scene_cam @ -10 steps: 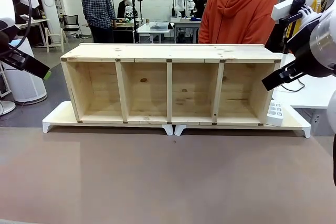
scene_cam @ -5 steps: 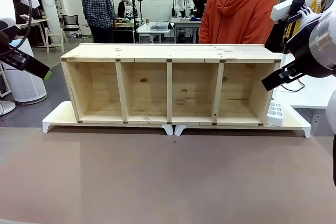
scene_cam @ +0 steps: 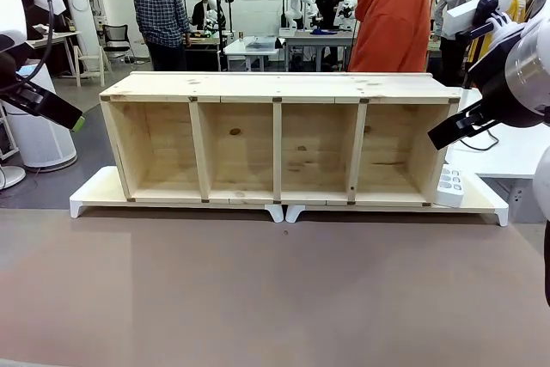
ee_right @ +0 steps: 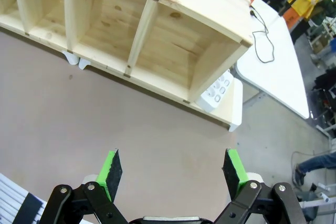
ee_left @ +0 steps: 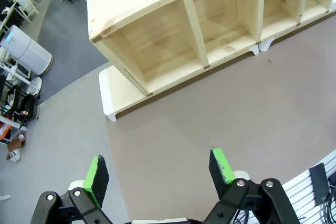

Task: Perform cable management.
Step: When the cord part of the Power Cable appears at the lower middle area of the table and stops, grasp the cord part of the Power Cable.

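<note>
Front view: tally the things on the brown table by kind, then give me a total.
Wooden shelf: 1
White stands under it: 2
White power strip: 1
Total: 4

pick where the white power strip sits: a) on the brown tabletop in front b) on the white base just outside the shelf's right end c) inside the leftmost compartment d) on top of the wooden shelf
b: the white power strip sits on the white base, just outside the right end wall of the wooden shelf.
</note>
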Tool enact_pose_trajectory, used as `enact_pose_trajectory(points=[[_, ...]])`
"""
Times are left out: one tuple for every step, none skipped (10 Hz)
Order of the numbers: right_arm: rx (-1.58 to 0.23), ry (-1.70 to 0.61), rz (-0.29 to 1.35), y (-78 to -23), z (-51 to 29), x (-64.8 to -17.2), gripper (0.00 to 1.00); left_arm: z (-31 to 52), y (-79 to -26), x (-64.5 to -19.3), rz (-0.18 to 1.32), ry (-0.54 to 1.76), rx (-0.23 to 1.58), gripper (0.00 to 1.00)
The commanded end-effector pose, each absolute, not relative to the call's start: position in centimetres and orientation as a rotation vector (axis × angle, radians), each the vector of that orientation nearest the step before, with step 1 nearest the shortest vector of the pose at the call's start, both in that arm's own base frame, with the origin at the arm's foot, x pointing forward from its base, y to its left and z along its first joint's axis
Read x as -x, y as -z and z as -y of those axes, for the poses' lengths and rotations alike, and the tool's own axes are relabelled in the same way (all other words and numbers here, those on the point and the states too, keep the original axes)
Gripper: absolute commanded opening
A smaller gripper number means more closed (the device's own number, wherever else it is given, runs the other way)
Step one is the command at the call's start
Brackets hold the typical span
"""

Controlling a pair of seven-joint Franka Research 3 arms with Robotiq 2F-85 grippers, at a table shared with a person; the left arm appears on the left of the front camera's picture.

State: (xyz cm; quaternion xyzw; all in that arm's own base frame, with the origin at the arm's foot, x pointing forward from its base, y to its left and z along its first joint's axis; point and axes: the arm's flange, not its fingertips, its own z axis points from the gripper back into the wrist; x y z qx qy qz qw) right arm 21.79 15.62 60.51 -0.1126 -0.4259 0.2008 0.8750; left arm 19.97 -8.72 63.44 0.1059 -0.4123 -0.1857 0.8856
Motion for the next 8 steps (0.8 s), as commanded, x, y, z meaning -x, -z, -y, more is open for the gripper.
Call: enact_pose_trajectory(points=[[0.232,-0.430,0.897,-60.47,-15.83,-22.13,1.00,8.90,-63.43,-20.08,0.861,0.383,-0.215,1.00],[0.232,-0.430,0.897,-60.47,-15.83,-22.13,1.00,8.90,-63.43,-20.08,0.861,0.383,-0.215,1.00],[0.232,-0.430,0.897,-60.47,-15.83,-22.13,1.00,8.90,-63.43,-20.08,0.861,0.383,-0.215,1.00],[0.232,-0.430,0.897,-60.47,-15.83,-22.13,1.00,8.90,-63.43,-20.08,0.861,0.383,-0.215,1.00],[0.232,-0.430,0.897,-60.47,-15.83,-22.13,1.00,8.90,-63.43,-20.08,0.861,0.383,-0.215,1.00],[0.232,-0.430,0.897,-60.47,-15.83,-22.13,1.00,8.90,-63.43,-20.08,0.861,0.383,-0.215,1.00],[0.232,-0.430,0.897,-60.47,-15.83,-22.13,1.00,8.90,-63.43,-20.08,0.861,0.383,-0.215,1.00],[0.232,-0.430,0.897,-60.47,-15.83,-22.13,1.00,8.90,-63.43,-20.08,0.861,0.383,-0.215,1.00]])
